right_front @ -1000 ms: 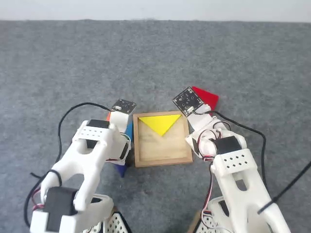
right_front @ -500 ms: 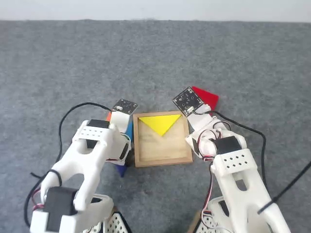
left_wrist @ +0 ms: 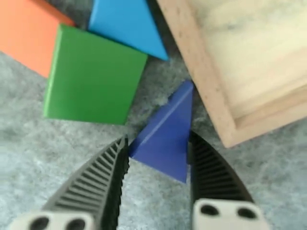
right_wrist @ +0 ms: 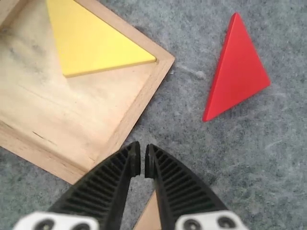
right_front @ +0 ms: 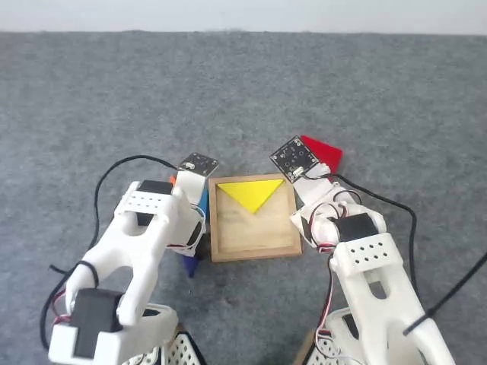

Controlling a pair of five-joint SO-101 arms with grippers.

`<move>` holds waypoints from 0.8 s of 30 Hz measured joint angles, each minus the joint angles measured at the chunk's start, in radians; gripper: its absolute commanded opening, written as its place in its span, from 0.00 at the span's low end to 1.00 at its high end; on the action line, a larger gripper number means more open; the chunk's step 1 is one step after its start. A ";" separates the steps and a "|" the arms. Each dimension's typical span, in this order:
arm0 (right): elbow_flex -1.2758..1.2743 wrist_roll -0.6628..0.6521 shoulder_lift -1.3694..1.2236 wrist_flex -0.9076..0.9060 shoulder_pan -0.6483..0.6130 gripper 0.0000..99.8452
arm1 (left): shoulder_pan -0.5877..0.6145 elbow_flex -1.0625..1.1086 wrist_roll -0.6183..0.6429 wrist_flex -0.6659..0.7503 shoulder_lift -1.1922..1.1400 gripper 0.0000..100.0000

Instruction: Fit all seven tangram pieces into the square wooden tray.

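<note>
the grey felt bench (right_front: 91,99) carries the square wooden tray (right_front: 255,228) between the two arms. only the large yellow triangle (right_front: 249,192) lies in the tray, along its far side. the red triangle (right_wrist: 237,72) lies on the bench near the tray's right far corner. beside the tray's left wall sit the green square (left_wrist: 93,79), an orange piece (left_wrist: 26,33), a light blue triangle (left_wrist: 127,24) and a small dark blue triangle (left_wrist: 165,141).

the left pincer (left_wrist: 158,142) is closed on the dark blue triangle, a jaw at either side. this looks like the picking step: next it should lift and carry the piece over the rim. the right pincer (right_wrist: 142,151) is clenched, empty, above the bench beside the tray.
</note>
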State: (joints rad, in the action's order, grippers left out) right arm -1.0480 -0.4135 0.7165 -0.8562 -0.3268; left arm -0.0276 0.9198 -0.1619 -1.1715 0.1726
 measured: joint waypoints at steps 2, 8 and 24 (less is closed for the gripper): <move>0.000 0.000 0.000 0.000 0.000 0.04 | -0.002 -0.002 0.000 -0.002 0.000 0.14; 0.000 0.000 0.000 0.000 0.000 0.04 | -0.035 -0.002 0.000 -0.003 0.000 0.14; 0.000 0.000 0.000 0.000 0.000 0.04 | -0.170 0.008 -0.005 -0.006 0.026 0.07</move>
State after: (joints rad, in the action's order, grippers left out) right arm -1.0480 -0.4135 0.7165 -0.8562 -0.3268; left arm -0.1979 0.9275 -0.1665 -1.1776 0.1987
